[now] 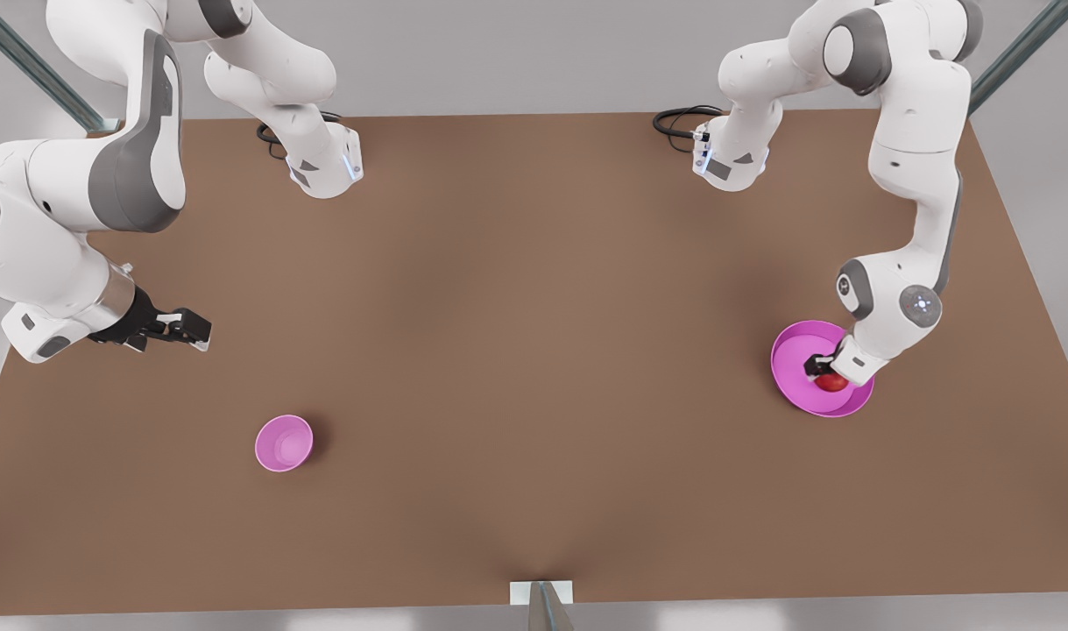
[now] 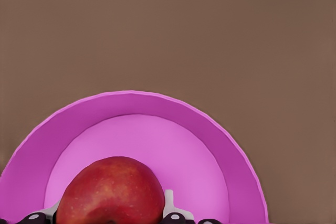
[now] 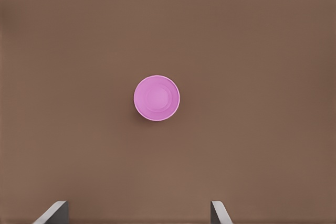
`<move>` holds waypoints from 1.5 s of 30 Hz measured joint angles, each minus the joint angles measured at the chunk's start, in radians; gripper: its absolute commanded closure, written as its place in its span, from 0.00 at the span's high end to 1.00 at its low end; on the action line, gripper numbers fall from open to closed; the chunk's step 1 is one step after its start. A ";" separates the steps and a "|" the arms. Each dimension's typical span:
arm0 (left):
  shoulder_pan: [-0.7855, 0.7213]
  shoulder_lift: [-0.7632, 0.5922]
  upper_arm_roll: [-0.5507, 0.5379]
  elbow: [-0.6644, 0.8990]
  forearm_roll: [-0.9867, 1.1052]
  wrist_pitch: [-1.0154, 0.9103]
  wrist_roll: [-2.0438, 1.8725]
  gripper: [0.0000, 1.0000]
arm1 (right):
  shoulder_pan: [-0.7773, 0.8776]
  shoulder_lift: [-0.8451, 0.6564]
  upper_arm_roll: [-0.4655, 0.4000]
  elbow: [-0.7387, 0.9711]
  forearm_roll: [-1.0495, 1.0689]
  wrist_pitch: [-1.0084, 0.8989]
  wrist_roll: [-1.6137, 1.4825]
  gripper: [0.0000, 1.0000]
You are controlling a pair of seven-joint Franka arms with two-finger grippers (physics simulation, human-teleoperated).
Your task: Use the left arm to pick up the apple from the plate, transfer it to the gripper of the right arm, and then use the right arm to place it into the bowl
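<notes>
Brown worktop (image 1: 534, 350) spreads across the scene under a grey backdrop, with two white jointed robot arms mounted at its far edge. At the front view's right, the left arm (image 1: 915, 175) reaches down into a wide, shallow, bright pink plate (image 1: 792, 350). Its black left end effector (image 1: 824, 368) sits low over the plate, directly at a small round red apple (image 1: 831, 382). From the left wrist, the apple (image 2: 110, 191) lies between the fingers (image 2: 170, 208), which flank it on both sides, close against its skin; whether they are pressing it firmly yet cannot be told. The apple rests on the plate's floor (image 2: 152, 140), seemingly not lifted.

At the front view's left, the right arm waits, its right end effector (image 1: 187, 329) hovering well above the worktop with its fingers (image 3: 55, 212) spread wide and holding nothing. A small, deep, bright pink bowl (image 1: 284, 443) stands near it, well apart from the plate.

Closing and lifting look like the next need, since the apple sits straight between the fingers.
</notes>
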 measured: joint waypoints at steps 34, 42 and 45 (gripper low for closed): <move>-0.474 0.404 -0.460 0.844 -1.445 -0.422 1.007 0.68 | 0.103 0.296 0.084 -0.164 1.243 0.325 -0.109 1.00; -0.514 0.525 -0.460 0.967 -1.510 -0.342 1.418 0.68 | 0.078 0.165 0.114 -0.382 1.378 0.405 -0.248 1.00; -0.514 0.535 -0.472 0.971 -1.520 -0.325 1.533 0.68 | 0.080 0.192 0.122 -0.387 1.423 0.424 -0.305 1.00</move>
